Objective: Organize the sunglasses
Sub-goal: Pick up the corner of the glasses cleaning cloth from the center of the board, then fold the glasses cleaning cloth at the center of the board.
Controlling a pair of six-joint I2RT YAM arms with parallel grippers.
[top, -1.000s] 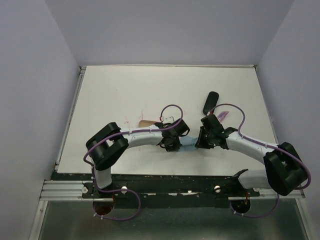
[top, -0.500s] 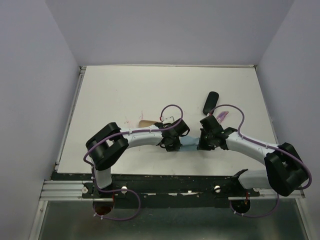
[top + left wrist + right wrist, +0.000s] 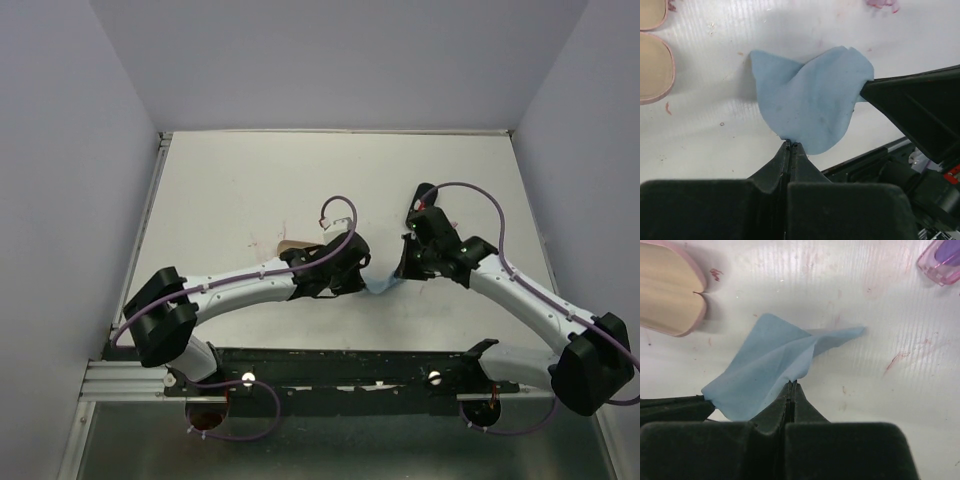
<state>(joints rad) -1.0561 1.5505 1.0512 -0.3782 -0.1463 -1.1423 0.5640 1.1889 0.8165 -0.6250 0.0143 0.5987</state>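
Observation:
A light blue cloth [image 3: 383,285] hangs stretched between my two grippers, above the table. My left gripper [image 3: 790,145] is shut on one edge of the cloth [image 3: 810,105]. My right gripper [image 3: 791,384] is shut on another edge of the cloth [image 3: 765,370]. In the top view the left gripper [image 3: 364,277] and the right gripper [image 3: 400,274] are close together at the table's middle. The pale pink-purple sunglasses [image 3: 941,260] lie on the table beyond the cloth, and they also show in the left wrist view [image 3: 882,4]. The orange sunglasses are out of view.
An open pink case with a tan inside [image 3: 667,290] lies to the left of the cloth, and shows in the left wrist view [image 3: 652,65] and in the top view [image 3: 292,245]. A black case [image 3: 423,192] lies partly under the right arm.
Both arms have stretched out and risen from the table, lifting the blue cloth between them. The right wrist now covers only the near part of the black case.

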